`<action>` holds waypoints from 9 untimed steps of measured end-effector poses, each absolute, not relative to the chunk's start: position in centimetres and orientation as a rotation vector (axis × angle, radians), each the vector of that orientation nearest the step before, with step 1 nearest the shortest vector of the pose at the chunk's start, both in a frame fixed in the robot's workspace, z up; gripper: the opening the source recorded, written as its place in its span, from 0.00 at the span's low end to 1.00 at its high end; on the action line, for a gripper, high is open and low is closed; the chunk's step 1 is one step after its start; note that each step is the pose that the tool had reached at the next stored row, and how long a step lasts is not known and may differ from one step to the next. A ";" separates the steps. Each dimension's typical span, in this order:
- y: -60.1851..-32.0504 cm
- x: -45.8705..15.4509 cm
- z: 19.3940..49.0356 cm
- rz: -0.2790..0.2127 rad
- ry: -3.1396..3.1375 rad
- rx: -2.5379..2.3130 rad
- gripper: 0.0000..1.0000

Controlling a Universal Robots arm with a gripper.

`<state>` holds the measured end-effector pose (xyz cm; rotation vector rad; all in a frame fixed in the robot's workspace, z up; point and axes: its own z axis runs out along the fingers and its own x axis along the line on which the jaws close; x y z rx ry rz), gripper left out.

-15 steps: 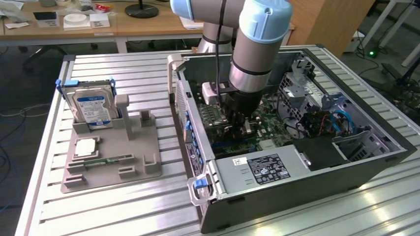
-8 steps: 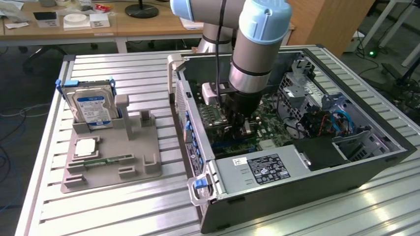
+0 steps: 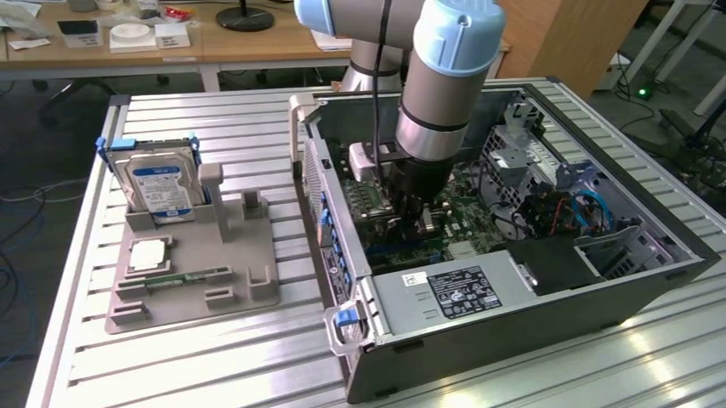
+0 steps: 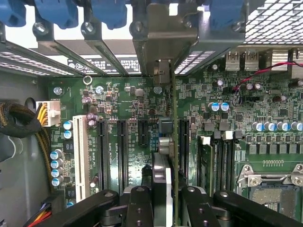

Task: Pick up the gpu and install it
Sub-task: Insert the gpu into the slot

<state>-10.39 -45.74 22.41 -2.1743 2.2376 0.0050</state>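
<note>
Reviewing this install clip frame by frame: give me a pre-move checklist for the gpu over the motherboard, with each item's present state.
1. gpu held in the gripper: ok, seen edge-on between the fingers.
2. Arm inside the open computer case: ok.
3. Card standing upright above the motherboard: ok.
4. Card's metal bracket near the case's rear slot openings: ok.
5. Card edge lined up with an expansion slot: cannot tell.
6. Card seated in its slot: cannot tell.

No lettering can be read: the hard drive's blue-white label [image 3: 159, 189], the power supply's black sticker [image 3: 456, 287] and the motherboard's white print [image 4: 137, 101] stay illegible.
</note>
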 end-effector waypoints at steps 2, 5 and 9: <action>-45.8 -10.4 22.4 0.005 2.238 -2.175 0.28; -45.7 -10.4 22.5 0.005 2.238 -2.175 0.28; -45.7 -10.4 22.7 0.005 2.238 -2.175 0.28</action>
